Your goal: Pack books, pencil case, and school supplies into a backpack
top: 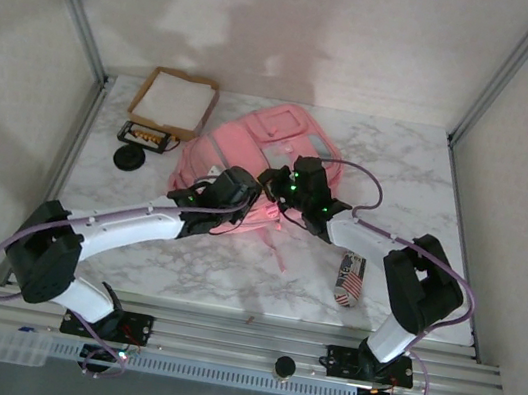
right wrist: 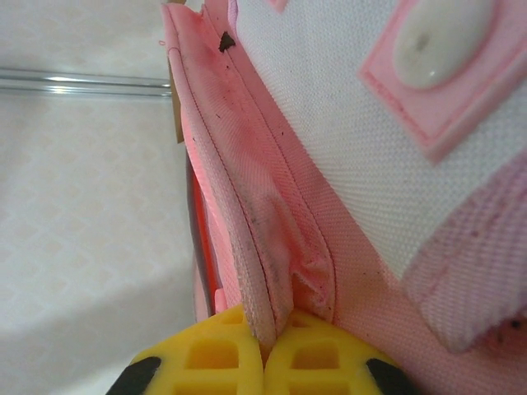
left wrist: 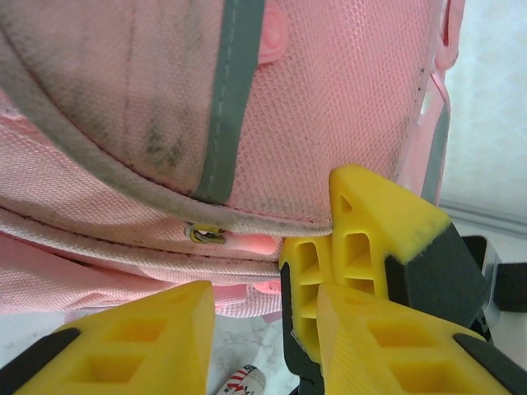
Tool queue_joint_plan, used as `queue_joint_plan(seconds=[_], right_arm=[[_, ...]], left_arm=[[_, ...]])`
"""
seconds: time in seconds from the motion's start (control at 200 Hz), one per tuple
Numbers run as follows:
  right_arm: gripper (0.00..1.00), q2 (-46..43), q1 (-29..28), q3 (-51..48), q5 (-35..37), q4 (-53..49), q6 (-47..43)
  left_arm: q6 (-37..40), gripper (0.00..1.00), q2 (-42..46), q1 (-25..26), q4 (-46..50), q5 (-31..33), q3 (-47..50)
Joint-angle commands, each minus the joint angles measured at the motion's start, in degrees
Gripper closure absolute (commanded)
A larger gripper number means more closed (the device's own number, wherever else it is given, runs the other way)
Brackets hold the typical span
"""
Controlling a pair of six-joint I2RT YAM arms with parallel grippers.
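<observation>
Right wrist: grubby, puckered pink woven backpack point(right wrist: 272, 222) fabric.

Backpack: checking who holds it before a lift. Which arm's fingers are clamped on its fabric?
The right arm's fingers, shut tight on a pink seam fold of the backpack; the left arm's fingers stand apart, pinching nothing.

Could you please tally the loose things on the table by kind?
pink backpack: 1
cardboard tray: 1
flag-print pouch: 1
small black case with orange contents: 1
black round object: 1
Total: 5
</observation>
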State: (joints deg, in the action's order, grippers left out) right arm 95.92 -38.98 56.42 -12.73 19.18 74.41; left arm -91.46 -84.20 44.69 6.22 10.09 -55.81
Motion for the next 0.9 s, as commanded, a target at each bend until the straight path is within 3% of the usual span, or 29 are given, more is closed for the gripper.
queue_joint_plan(seconds=[0.0,0.155,0.721,0.896], right_arm=[[1.0,-0.82,-1.09,-0.35,-5.9,7.27,0.91],[1.0,-0.9,0.33,-0.47,-5.83,7.46,1.17],[1.0,-1.28,0.4,0.3,-4.65,7.22,0.5],[1.0,-1.45,0.4,-0.11,-4.06,7.19,0.21]], left_arm=[[-4.5,0.65,-1.51,0.05,2.96,5.62,-1.45],[-5.03,0.69,-2.44,0.66,7.09,6.93,-3.34],[-5.45,0.73,-9.26,-0.03,7.47,7.28,-4.86],[-5.07,0.85,-8.78,-0.39,8.9,9.18,-4.42]])
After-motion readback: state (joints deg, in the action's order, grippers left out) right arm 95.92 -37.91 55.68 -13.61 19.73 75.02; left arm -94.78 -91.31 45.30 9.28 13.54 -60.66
